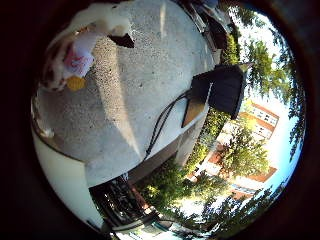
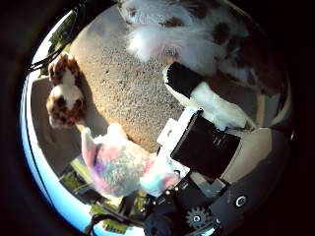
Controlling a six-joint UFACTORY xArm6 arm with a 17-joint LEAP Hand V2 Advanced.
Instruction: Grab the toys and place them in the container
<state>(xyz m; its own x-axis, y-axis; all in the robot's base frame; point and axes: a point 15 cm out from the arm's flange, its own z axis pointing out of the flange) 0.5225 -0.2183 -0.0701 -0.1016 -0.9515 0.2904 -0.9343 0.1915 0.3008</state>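
A: How much open room is there on the slab (image 1: 130,85)?

B: Plenty in the middle. It is a speckled grey stone top, bare across the centre. Its edge drops off to a pale side wall, with trees (image 1: 240,150) and a brick building (image 1: 260,120) beyond. A dark box (image 1: 225,87) sits near that edge.

A: And the toys?

B: They sit round the rim. A spotted plush (image 2: 66,93), tan with dark patches and a white belly, lies close to the slab's edge. A pastel plush (image 2: 123,167), pink, blue and white, sits near it, also by the edge. A white shaggy plush with brown spots (image 2: 197,29) is close to the palm; in the other palm view it shows a pink patch and a yellow tag.

A: Where is the hand (image 2: 206,132)?

B: Over the slab, palm toward it. One finger, a black segment with a white tip (image 2: 216,105), reaches out toward the shaggy plush, its tip just beside the fur. Whether it touches I cannot tell.

A: Fingers closed on anything?

B: I cannot tell; only that one finger and the geared base show. No container is seen in either view.
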